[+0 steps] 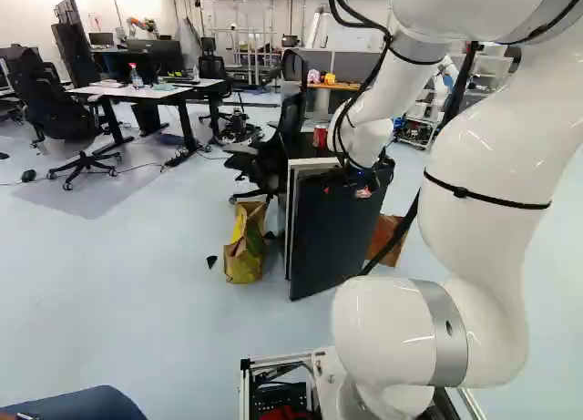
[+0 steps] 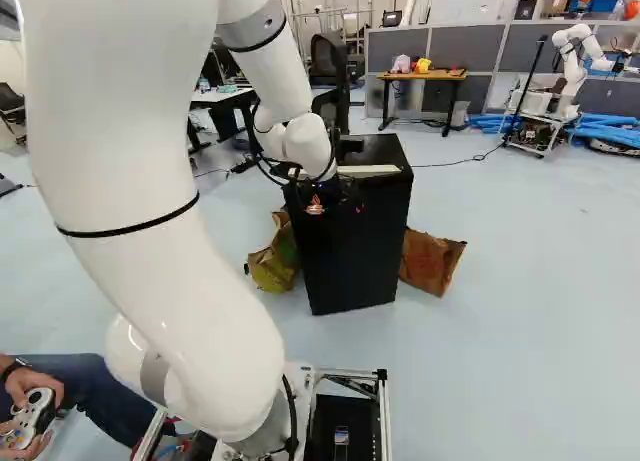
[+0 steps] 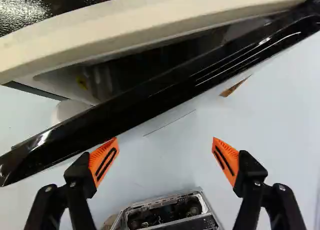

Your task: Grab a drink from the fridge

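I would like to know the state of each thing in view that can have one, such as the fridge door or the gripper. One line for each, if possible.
Fridge door: partly open.
Gripper: open, holding nothing.
Red can: appears upright.
Game controller: held by a person.
Yellow-green bag: standing.
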Robot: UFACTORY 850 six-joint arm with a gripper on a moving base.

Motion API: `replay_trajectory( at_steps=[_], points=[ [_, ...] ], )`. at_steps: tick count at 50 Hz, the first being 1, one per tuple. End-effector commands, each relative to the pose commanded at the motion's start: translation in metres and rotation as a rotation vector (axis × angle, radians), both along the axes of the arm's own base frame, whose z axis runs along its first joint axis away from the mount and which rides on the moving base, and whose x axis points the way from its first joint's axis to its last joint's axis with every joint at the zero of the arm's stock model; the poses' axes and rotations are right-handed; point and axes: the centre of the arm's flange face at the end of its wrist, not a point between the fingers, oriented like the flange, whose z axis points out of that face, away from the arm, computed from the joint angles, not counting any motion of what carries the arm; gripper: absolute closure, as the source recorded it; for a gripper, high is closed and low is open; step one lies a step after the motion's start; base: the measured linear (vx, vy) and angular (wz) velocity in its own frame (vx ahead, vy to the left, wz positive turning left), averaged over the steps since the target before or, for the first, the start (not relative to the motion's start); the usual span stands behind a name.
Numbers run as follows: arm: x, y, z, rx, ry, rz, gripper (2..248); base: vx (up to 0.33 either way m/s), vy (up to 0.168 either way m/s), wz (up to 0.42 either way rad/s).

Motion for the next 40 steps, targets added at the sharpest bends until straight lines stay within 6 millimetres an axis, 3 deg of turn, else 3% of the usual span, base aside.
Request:
replay_trajectory(
  at_steps=[40],
  points=[
    [0.033, 0.024, 0.002, -0.013, -0.065, 0.061, 3, 0.0, 0.0, 0.0]
  ],
)
